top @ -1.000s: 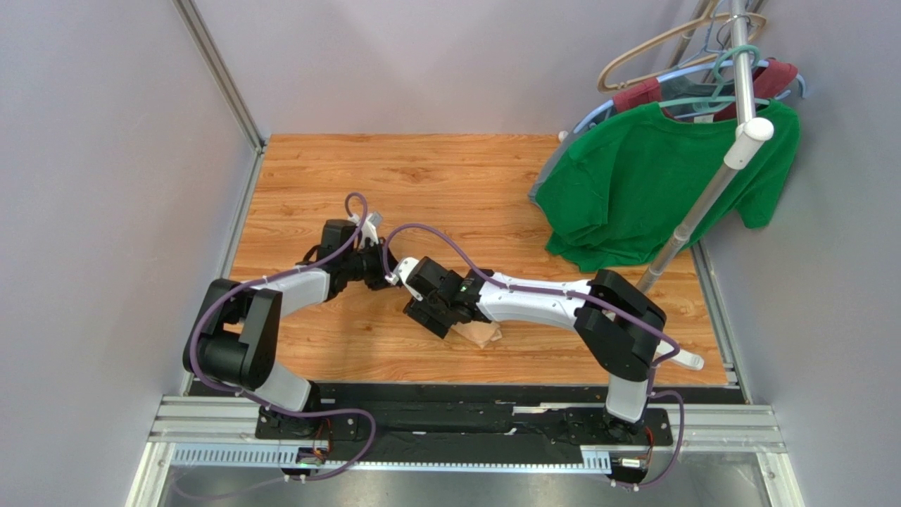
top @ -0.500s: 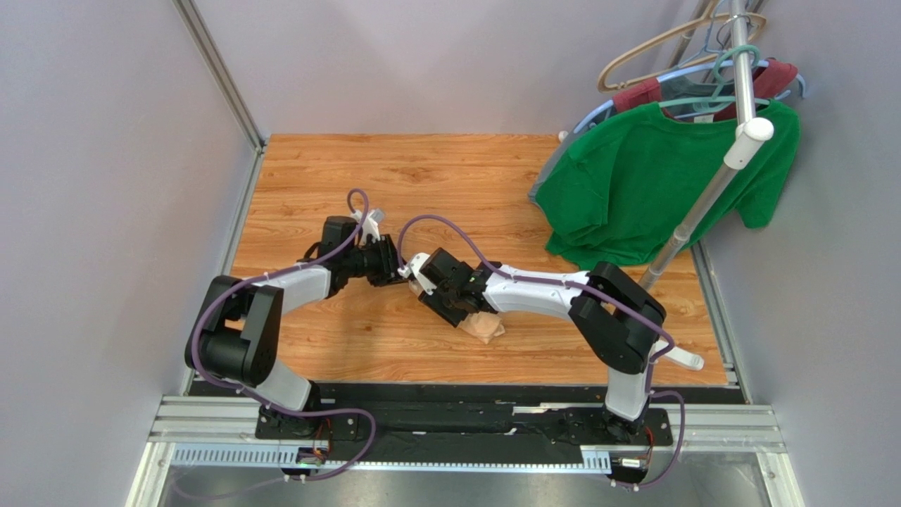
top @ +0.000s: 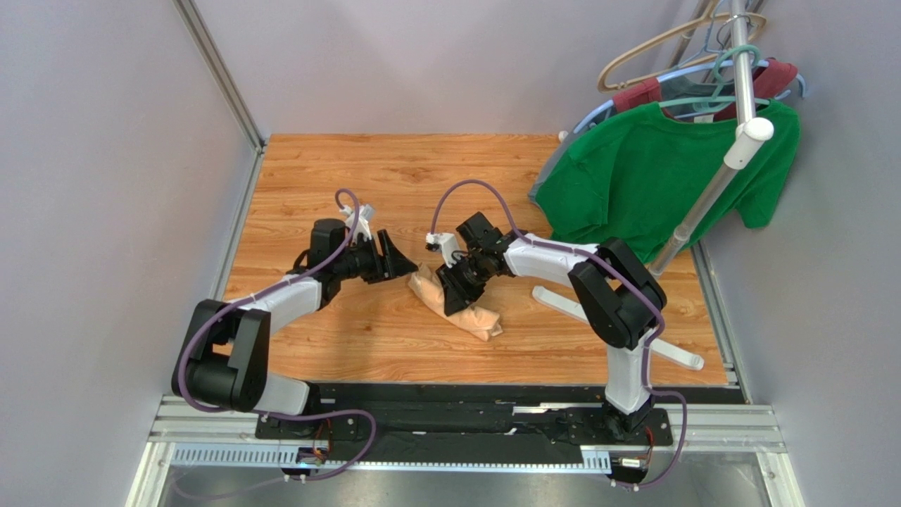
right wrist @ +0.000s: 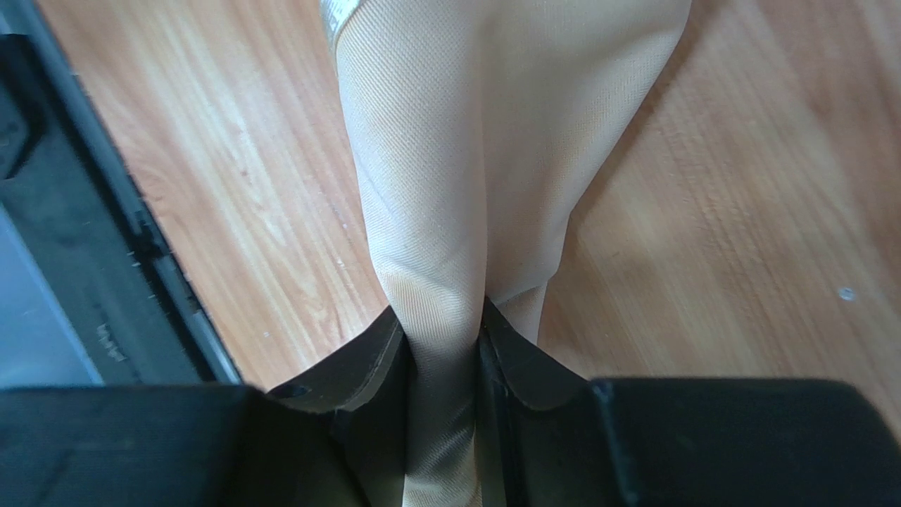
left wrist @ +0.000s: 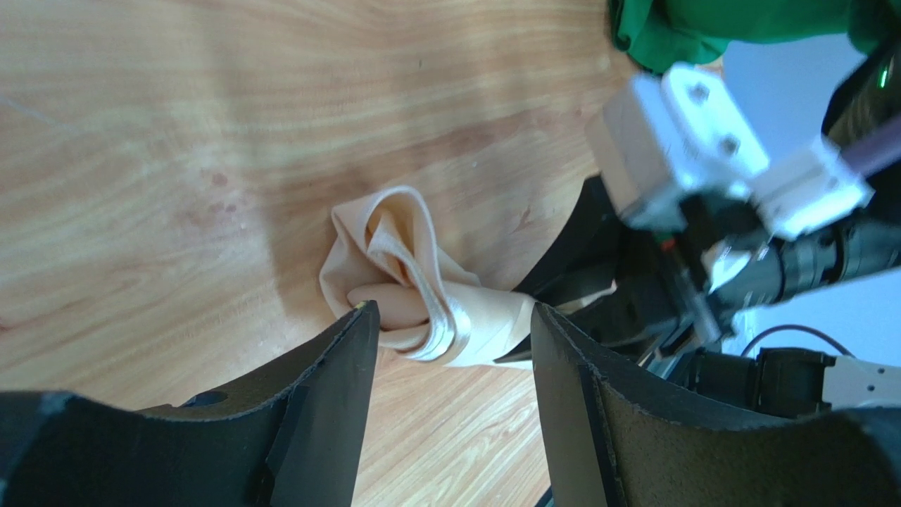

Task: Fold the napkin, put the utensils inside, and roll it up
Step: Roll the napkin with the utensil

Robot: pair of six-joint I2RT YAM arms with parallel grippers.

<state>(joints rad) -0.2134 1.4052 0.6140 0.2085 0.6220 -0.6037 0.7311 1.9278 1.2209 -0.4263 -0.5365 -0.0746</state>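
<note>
A second ago my left gripper [top: 400, 257] was clenched, close beside my right wrist. Now it has let go and drawn back to the left. Its jaws are spread with nothing between them, and one end of the napkin [top: 481, 320] lies just past the fingertips.

My right gripper [top: 457, 289] was wide a second ago, low over the cloth on the side nearer my bases. It has since turned in place and pinched down on a fold of the napkin. In the wrist view the cloth runs away from between the two fingers.

More of the napkin shows than before. Earlier only a small tan corner peeked from under my right arm. Now it lies as a loose, rumpled roll slanting across the middle of the table, from just beside the left gripper down toward my right base.

The right arm's move has also uncovered more of a white rack leg [top: 566, 304] that it hid before. The T-shirt [top: 656, 180] has not moved.

Counting:
- One napkin, rolled.
- Two grippers, the left released and the right grasping the napkin.
- One green T-shirt.
- One rack leg on the wood, partly behind my right arm.
</note>
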